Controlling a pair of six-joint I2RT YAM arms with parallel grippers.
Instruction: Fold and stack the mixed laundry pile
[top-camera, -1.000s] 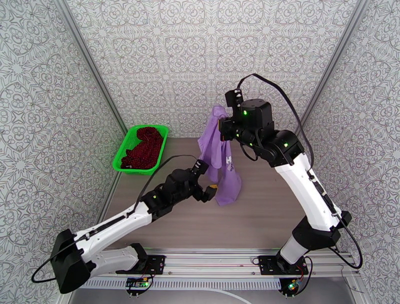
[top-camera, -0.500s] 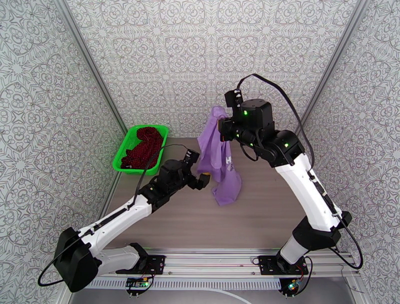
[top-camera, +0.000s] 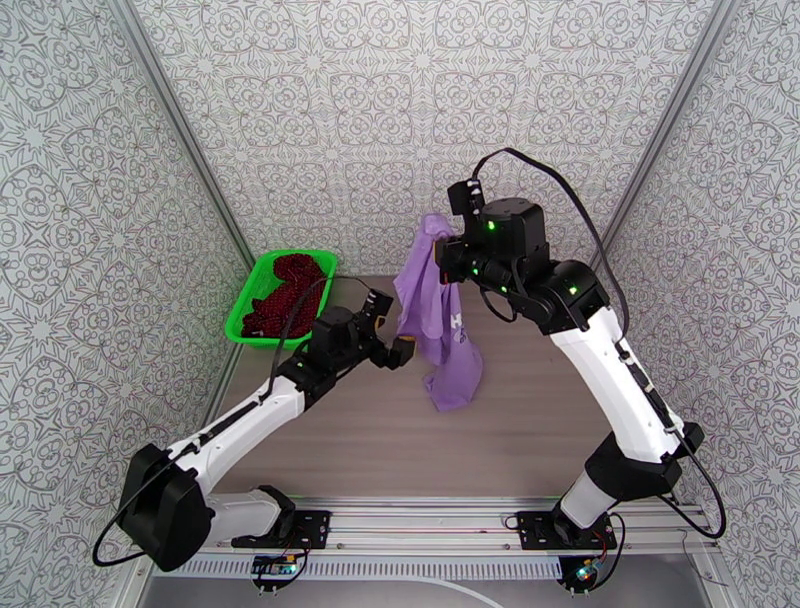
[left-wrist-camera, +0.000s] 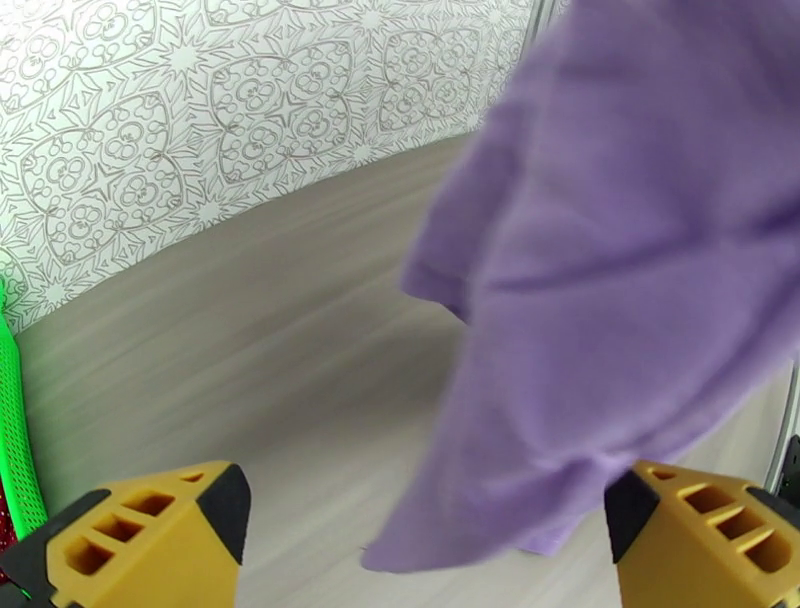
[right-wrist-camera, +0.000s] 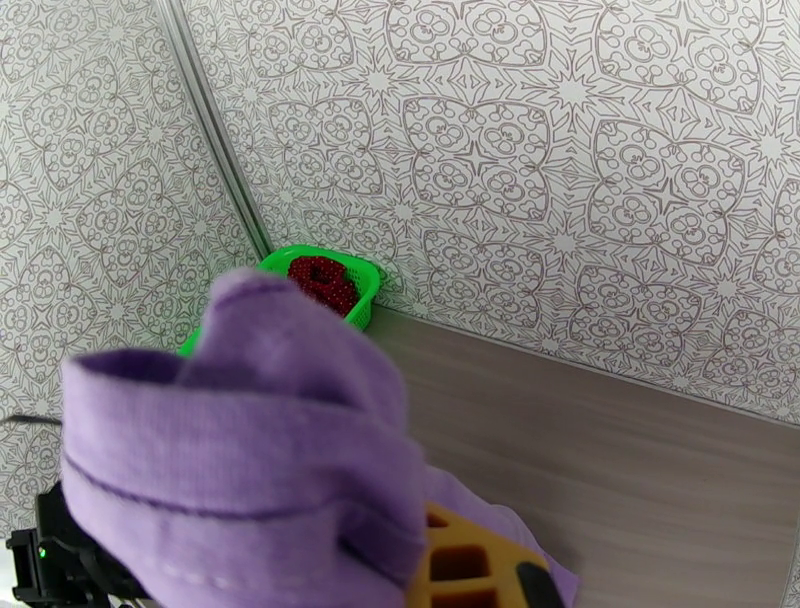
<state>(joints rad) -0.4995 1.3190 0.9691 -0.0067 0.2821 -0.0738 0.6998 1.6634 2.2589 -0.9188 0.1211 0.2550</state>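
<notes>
T-shirt (top-camera: 440, 320), lavender, hangs bunched in long folds from right gripper (top-camera: 447, 238).

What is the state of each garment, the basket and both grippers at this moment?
right gripper: shut on the purple T-shirt, raised.
left gripper: open, empty, beside the T-shirt.
purple T-shirt: hanging bunched from the right gripper.
dark red garment: crumpled, in the green basket.
green basket: on the table, holding that garment.

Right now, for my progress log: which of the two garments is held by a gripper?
The lavender T-shirt, hanging from the right gripper; the dark red garment lies in the green basket.
</notes>
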